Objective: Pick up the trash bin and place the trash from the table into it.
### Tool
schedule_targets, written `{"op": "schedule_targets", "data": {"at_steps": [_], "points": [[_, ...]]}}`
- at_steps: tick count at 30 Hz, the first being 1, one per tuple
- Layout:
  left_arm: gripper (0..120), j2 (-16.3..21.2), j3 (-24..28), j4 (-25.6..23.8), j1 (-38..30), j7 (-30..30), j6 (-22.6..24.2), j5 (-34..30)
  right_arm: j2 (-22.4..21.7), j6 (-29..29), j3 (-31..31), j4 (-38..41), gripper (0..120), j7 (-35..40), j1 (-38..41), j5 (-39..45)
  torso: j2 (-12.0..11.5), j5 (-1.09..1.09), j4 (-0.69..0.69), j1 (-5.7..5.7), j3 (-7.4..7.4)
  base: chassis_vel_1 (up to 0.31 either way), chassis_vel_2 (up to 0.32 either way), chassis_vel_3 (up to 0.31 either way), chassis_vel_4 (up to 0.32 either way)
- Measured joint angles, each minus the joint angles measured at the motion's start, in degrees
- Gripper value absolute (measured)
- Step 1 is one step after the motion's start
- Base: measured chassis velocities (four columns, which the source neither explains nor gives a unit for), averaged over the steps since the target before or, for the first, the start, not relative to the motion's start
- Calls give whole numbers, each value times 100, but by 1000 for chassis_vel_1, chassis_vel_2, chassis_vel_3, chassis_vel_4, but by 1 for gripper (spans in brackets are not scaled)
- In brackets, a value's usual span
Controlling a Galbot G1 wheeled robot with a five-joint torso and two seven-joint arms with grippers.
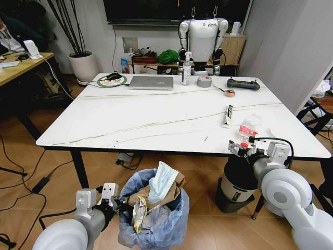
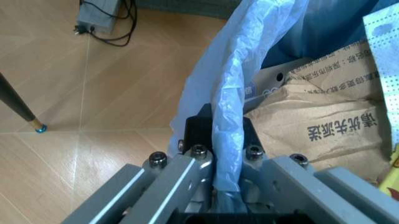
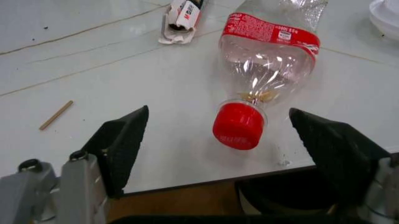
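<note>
Gripping the trash bin [image 1: 156, 219] rim, left gripper [image 2: 215, 154] fingers clenched — right gripper [image 3: 221, 140] fingers spread at table [image 1: 156, 120] edge.

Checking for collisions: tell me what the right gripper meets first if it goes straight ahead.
Probably the red cap of the red-labelled bottle, lying on the table near its edge, between the open fingers of the right gripper.

Table [image 1: 156, 125] with laptop [image 1: 151, 82], maybe bottle [image 3: 269, 56]
</note>
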Motion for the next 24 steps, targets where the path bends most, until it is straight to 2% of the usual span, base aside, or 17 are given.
{"op": "schedule_targets", "data": {"at_steps": [2, 6, 8, 11, 13, 16, 24], "points": [[0, 12, -22, -14, 5, 9, 0, -10, 0, 4, -1, -21, 74, -7, 6, -6, 0, 0, 0, 0, 0, 0, 0, 0, 0], [0, 52, -48, -50, 26, 83, 0, -10, -12, 47, 2, -64, 54, -7, 3, -15, 0, 0, 0, 1, 0, 0, 0, 0, 0], [0, 57, -49, -58, 30, 101, 0, -8, -15, 56, 4, -66, 52, -6, -3, -20, 0, 0, 0, 1, 0, 0, 0, 0, 0], [0, 70, -56, -78, 33, 128, 0, -4, -17, 75, 14, -66, 36, -5, -29, -33, 0, 0, 0, 1, 0, 0, 0, 0, 0], [0, 82, -73, -89, 34, 141, 0, -4, -18, 82, 15, -77, 30, -5, -31, -52, 0, 0, 0, 1, 0, 0, 0, 0, 0], [0, 85, -87, -104, 45, 149, 0, -4, -18, 89, 17, -84, 23, -5, -31, -74, 0, 0, 0, 1, 0, 0, 0, 0, 0], [0, 78, -108, -134, 73, 156, 0, 13, -33, 110, 109, -49, 23, -13, -70, -84, 0, 0, 0, 1, 0, 0, 0, 0, 0]]}}
